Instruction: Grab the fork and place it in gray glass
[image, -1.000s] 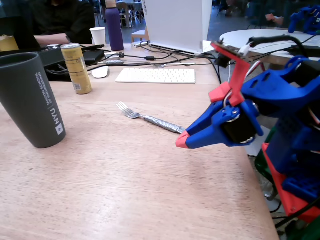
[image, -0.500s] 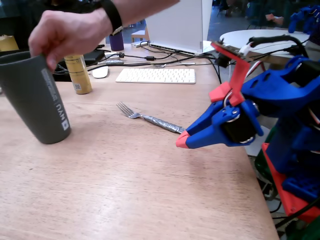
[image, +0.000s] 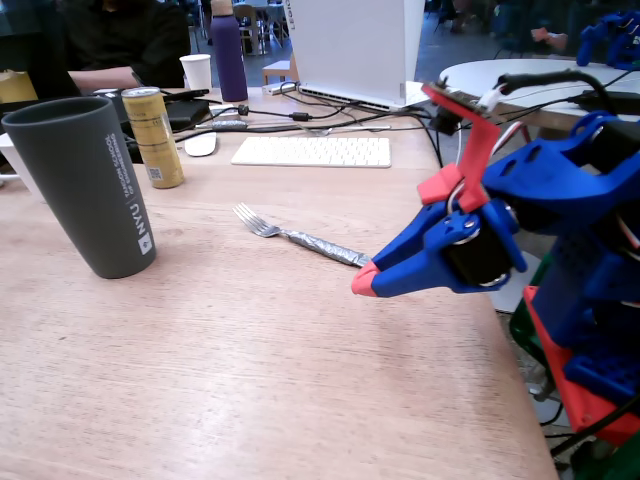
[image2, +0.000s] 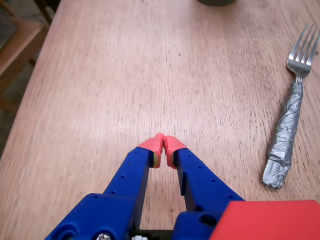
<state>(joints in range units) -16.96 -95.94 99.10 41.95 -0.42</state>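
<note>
Step in hand, by judgement: approach to the fork (image: 300, 239); grasp not yet made.

Gripper (image2: 163, 142): fingertips pressed together in the wrist view, nothing between them; raised above bare wood.

Fork: flat on the table (image: 250, 380), tines toward the gray glass (image: 88, 185), foil-wrapped handle end nearest the gripper in the fixed view. In the wrist view, off to the right of the closed tips, apart from them, handle roughly parallel to the fingers.

Gray glass: upright at the left of the fixed view, rim open, apart from the fork. Only a sliver of its base visible at the top edge of the wrist view.

Next move, as judged: jaws to be opened, wrist shifted toward the handle, then lowered with one finger on each side of the foil. Flat handle on flat wood; shallow purchase likely, slip possible.

Clearances: open wood between fork and glass, no obstruction on that line. Gold can (image: 160, 138) just behind and beside the glass; care needed on the lift over the rim. Keyboard (image: 312, 151) and cables behind the fork. Table edge close under the arm base at the right of the fixed view.
</note>
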